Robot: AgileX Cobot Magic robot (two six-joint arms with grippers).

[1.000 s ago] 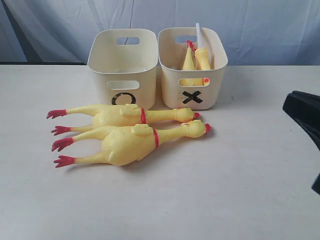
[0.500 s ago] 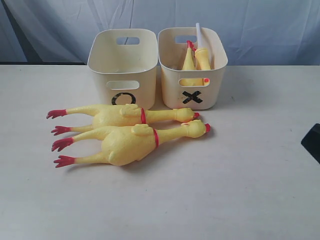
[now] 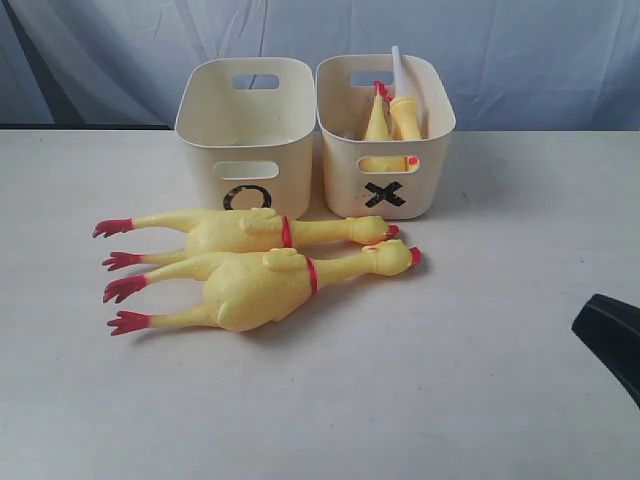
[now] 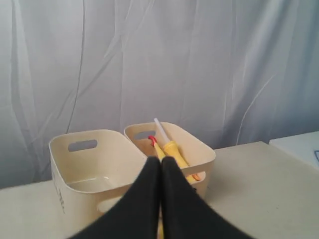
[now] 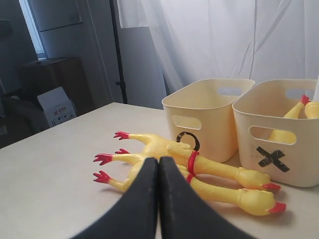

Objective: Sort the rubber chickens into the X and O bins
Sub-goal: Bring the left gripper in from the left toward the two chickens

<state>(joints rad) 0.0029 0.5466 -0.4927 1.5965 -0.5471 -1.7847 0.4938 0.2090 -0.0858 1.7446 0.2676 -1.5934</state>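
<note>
Two large rubber chickens lie side by side on the table, the far one (image 3: 240, 232) and the near one (image 3: 262, 288), heads to the right, in front of the bins. The O bin (image 3: 200, 160) holds nothing that I can see. The X bin (image 3: 345, 170) holds one small chicken (image 3: 392, 118) standing on end and a yellow thing with a white stick. My left gripper (image 4: 160, 160) is shut and empty, above and in front of both bins. My right gripper (image 5: 159, 162) is shut and empty, with the large chickens (image 5: 164, 147) beyond it; a dark part of that arm (image 3: 612, 342) shows at the exterior view's right edge.
A white stick (image 3: 397, 68) pokes up from the X bin. White cloth (image 3: 500, 50) hangs behind the table. In the right wrist view, dark furniture and a small white box (image 5: 57, 107) stand beyond the table's far edge.
The dark part of the right arm has slid down along the exterior view's right edge, from beside the X bin's height to the lower right. Chickens and bins have not moved.
</note>
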